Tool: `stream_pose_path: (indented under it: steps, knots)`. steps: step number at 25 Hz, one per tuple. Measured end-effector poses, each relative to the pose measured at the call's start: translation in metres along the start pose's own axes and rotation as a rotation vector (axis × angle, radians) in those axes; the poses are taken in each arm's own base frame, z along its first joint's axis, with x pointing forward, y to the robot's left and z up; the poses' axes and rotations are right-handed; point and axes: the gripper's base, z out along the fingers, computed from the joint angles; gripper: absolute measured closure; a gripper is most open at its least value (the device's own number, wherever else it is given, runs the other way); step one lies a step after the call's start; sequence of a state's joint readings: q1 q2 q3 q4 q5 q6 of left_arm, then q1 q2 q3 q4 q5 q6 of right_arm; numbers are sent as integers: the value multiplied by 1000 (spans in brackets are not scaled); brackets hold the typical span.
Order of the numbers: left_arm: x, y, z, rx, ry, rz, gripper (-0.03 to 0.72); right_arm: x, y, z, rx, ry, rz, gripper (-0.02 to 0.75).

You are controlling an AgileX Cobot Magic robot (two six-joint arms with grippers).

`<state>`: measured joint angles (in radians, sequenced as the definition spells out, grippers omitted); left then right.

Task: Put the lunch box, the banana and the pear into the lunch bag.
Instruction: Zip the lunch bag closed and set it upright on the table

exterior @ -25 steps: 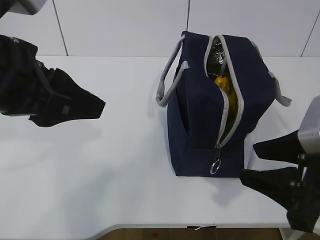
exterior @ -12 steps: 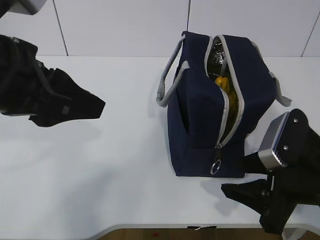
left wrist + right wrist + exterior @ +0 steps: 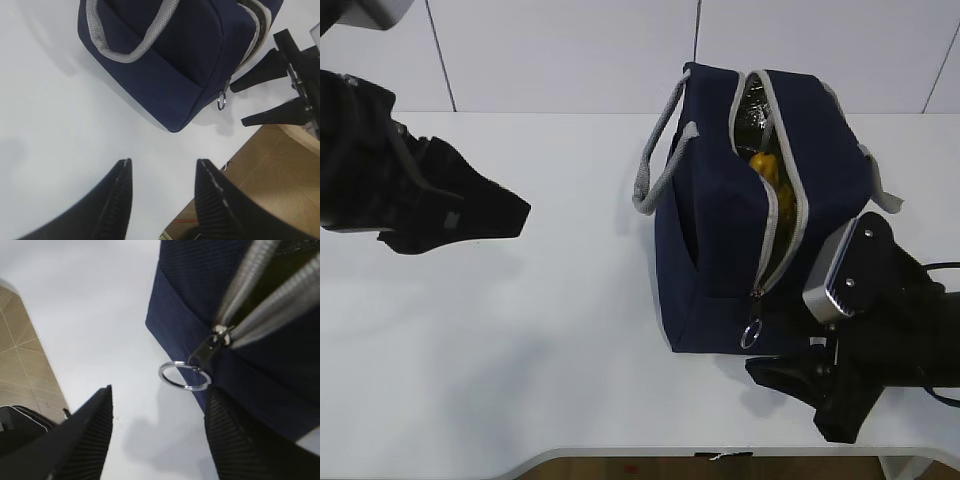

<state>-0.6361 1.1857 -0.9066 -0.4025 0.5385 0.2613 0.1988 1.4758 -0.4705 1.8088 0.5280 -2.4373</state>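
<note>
The navy lunch bag (image 3: 720,230) stands on the white table with its grey zipper open; it also shows in the left wrist view (image 3: 170,55). Something yellow (image 3: 768,170) shows inside the opening; I cannot tell whether it is the banana or the pear. The lunch box is hidden. The ring pull (image 3: 751,333) hangs at the bag's near end, also in the right wrist view (image 3: 184,376). My right gripper (image 3: 159,395) is open, just below the ring pull, with one finger against the bag's end. My left gripper (image 3: 161,167) is open and empty, far left of the bag.
The bag's grey handle (image 3: 655,165) loops out to the left. The table's front edge (image 3: 620,455) runs close under my right gripper, with wooden floor (image 3: 270,170) beyond it. A white panelled wall stands behind the table.
My right gripper has moved left, from the table's right edge to the bag's near end by the ring pull. The left arm and the bag have not moved.
</note>
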Motion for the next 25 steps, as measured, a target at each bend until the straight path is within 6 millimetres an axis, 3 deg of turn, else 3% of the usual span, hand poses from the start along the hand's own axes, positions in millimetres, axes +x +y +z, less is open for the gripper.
stream_pose_path:
  steps: [22,25]
  knots:
    - [0,-1,0,9,-2,-15,371,0,-15,32,-78,-1,9,271]
    - [0,-1,0,10,-3,-16,371,0,-16,33,-78,-2,9,303]
